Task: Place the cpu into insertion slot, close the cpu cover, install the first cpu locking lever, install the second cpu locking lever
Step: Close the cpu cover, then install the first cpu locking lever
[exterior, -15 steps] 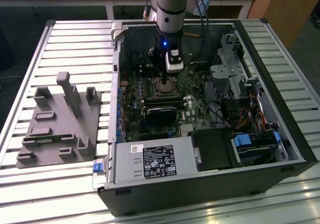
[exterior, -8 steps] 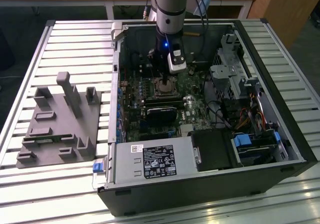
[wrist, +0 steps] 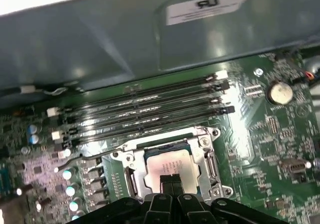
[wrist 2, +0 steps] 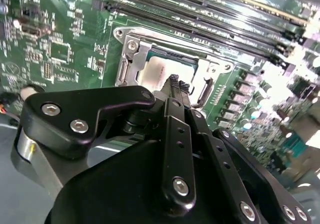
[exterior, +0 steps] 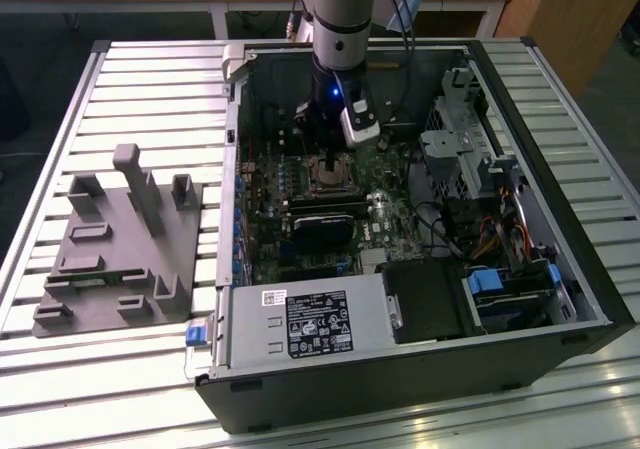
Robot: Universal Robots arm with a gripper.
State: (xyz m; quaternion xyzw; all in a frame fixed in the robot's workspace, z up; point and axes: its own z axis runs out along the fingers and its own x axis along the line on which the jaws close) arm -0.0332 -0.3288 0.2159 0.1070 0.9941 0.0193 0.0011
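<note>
1. Exterior view: the pincer (exterior: 331, 161) hangs inside the open computer case (exterior: 400, 384), just over the insertion slot (exterior: 328, 176).
2. Second wrist view: the pincer is clenched and empty, and the cpu (wrist 2: 160, 67) sits seated in the slot.
3. First wrist view: the cpu cover (wrist: 201, 155) seems down. A lever rod (wrist: 82, 158) juts aside, likely unlatched, so both levers remain.

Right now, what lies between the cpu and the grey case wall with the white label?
In the first wrist view, long black memory slots run side by side between the cpu and the case wall.
</note>
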